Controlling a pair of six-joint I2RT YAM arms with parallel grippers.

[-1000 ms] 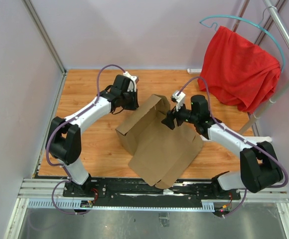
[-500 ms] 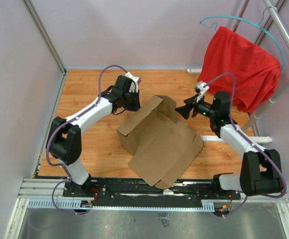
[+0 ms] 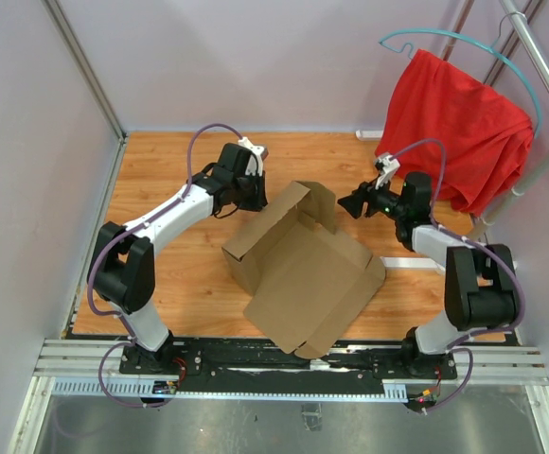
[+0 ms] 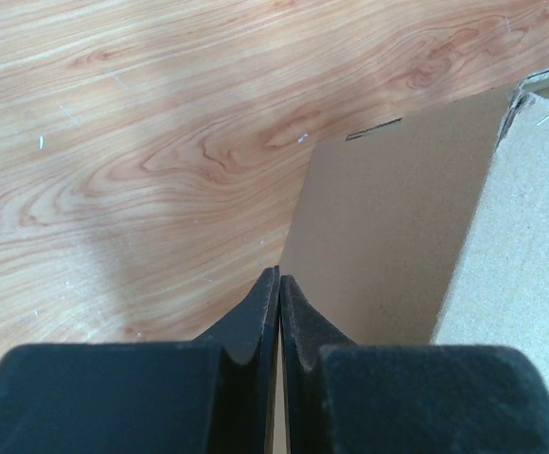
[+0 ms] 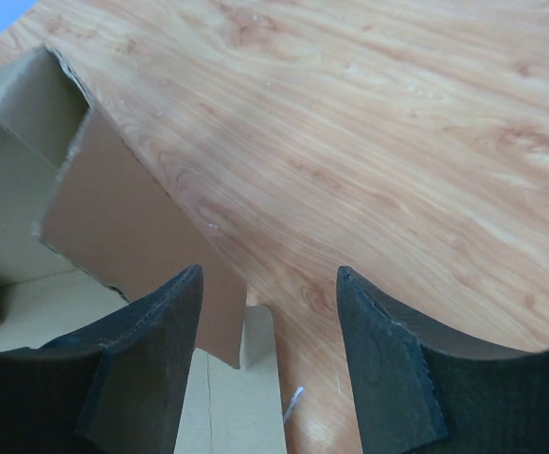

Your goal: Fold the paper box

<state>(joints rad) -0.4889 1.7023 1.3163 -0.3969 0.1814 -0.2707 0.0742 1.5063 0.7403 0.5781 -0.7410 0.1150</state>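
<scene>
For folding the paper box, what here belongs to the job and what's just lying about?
Job: paper box, left gripper shut beside its wall, open right gripper beside it.
Lying about: red cloth, teal hanger, metal rack.

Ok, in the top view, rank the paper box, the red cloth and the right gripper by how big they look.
The paper box and red cloth look alike, unranked; then the right gripper, clearly smallest.

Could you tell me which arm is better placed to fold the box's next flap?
Likely left: the left gripper is shut right beside an upright wall of the plain brown cardboard box; the right gripper hangs open beside it.
</scene>
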